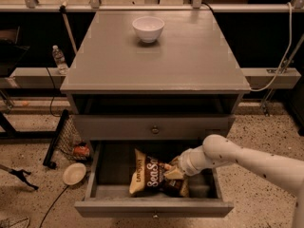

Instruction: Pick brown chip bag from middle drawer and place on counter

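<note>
In the middle drawer point(152, 207), the gripper point(172, 173) is at the right end of the brown chip bag point(146, 173), which stretches leftward; I cannot tell its grip.

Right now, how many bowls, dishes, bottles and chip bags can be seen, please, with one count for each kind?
White bowl, on the counter: 1
Brown chip bag, in the middle drawer, with the gripper at its right part: 1
Plastic bottle, on the left rail: 1
Pale round dish, on the floor: 1
Total: 4
</note>
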Robot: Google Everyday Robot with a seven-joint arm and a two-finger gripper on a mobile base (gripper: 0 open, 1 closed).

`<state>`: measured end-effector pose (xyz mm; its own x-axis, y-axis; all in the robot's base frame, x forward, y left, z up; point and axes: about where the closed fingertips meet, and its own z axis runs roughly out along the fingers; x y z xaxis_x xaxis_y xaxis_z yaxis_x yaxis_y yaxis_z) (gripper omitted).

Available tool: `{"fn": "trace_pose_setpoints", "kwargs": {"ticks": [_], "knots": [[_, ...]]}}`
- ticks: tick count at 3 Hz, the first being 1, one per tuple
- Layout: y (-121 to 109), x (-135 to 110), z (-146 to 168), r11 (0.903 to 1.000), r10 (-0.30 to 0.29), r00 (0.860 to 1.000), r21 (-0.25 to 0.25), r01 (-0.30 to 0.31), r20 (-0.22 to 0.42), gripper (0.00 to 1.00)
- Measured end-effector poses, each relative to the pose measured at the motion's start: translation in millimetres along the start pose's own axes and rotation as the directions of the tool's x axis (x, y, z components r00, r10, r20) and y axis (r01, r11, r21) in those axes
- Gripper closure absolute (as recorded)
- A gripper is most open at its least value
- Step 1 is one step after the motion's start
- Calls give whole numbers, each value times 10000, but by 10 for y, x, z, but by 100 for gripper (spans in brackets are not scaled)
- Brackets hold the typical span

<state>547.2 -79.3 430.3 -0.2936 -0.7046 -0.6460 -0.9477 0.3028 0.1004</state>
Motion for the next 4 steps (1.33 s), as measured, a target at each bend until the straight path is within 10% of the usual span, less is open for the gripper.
{"fn": "trace_pose_setpoints", "kwargs": {"ticks": [2,4], "knots": [[329,-539,-602,9760,-1764,9843,1292,1752,-26,100],[367,-612,-680,9700,-1971,9803,1436,1963,-83,100]]}}
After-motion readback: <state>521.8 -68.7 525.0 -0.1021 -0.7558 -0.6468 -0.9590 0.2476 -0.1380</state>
